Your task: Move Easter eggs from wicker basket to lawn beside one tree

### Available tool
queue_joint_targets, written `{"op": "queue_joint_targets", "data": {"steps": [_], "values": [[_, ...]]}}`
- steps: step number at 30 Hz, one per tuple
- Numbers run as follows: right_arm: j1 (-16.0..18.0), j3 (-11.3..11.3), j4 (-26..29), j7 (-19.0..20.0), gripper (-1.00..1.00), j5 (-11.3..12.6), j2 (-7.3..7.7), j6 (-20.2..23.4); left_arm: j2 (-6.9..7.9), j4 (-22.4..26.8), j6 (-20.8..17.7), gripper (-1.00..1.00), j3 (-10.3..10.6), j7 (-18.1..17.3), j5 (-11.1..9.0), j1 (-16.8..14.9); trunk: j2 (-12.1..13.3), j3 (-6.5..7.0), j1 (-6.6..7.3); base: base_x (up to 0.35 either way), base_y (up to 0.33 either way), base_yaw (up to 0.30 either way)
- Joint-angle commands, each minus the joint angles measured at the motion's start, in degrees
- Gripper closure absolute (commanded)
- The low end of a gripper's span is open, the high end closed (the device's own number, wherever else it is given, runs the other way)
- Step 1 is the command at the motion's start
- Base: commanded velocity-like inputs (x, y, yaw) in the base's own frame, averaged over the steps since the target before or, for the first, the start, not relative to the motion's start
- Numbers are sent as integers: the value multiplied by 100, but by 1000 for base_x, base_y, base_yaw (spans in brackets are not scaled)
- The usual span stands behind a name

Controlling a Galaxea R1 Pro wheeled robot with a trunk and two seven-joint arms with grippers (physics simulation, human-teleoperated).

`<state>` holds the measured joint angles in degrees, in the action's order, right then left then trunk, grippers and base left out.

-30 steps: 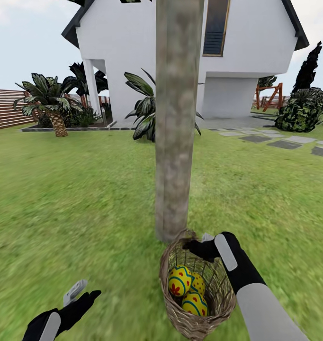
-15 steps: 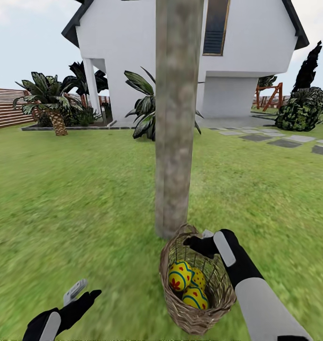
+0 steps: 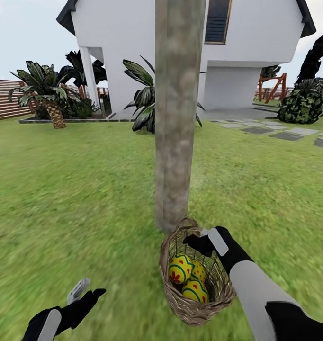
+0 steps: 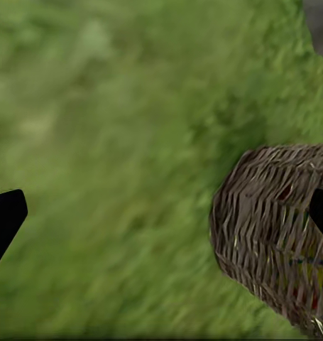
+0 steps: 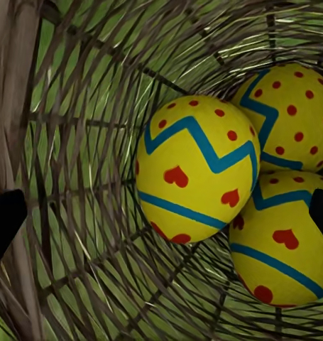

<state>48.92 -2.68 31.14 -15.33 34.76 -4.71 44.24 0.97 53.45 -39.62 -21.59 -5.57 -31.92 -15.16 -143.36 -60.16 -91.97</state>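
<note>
Head view: trunk (image 3: 175, 118) of the tree rises mid-frame from the lawn (image 3: 76, 189). Basket (image 3: 180, 303) sits on the grass just beside the trunk's base, on the near side, tilted with its mouth toward the camera. Three eggs (image 3: 187, 279) lie inside, bunched together and touching. Right gripper (image 3: 195, 240) is at the basket's far rim, over the open mouth; rim contact likely, but whether the fingers pinch it cannot be told from this angle. Left gripper (image 3: 83, 292) hangs low over bare grass, well apart from the basket, holding nothing. White house (image 3: 133, 57), palm-like plants (image 3: 45, 94), fence (image 3: 5, 99) and paving stones (image 3: 284, 135) stand behind.

Left wrist view: two dark fingertips (image 4: 5, 220) sit at opposite edges of the frame, spread wide with mostly grass (image 4: 118, 142) between them. Woven side of the basket (image 4: 267, 220) shows near one fingertip.

Right wrist view: camera looks straight into the basket (image 5: 76, 177). All three eggs (image 5: 196, 170) rest against the weave, yellow with blue zigzags and red spots. Dark fingertips (image 5: 3, 220) stand far apart at the frame edges, open.
</note>
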Motion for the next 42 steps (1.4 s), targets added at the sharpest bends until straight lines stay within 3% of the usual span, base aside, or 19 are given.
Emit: {"op": "queue_joint_targets", "data": {"steps": [1, 13, 17, 24, 33, 42], "values": [[24, -26, -16, -55, -100, 54, -7, 4, -2, 4, -42, -100, -16, -26, 3, -4, -4, -28, -1, 0, 0, 0], [552, -8, -878, -68, -100, 42, -59, -264, -23, 220, -72, -100, 8, -24, -16, -4, -20, -294, -32, 0, 0, 0], [598, 30, -942, -67, -100, 40, -69, -279, -32, 248, -78, -100, 3, -30, -18, -4, -25, -383, -42, 0, 0, 0], [669, 320, -1090, -75, -100, 39, -149, -355, -35, 261, -85, -100, -19, -32, -23, -4, -35, -538, -60, 0, 0, 0], [766, 369, -1242, -75, -100, 39, -194, -483, -37, 263, -89, -100, -20, -32, -22, -4, -47, -737, -84, 0, 0, 0], [815, 378, -1258, -76, -100, 39, -197, -549, -17, 251, -41, -100, 1, -37, -10, 23, -47, -737, -84, 24, 0, 0]]}}
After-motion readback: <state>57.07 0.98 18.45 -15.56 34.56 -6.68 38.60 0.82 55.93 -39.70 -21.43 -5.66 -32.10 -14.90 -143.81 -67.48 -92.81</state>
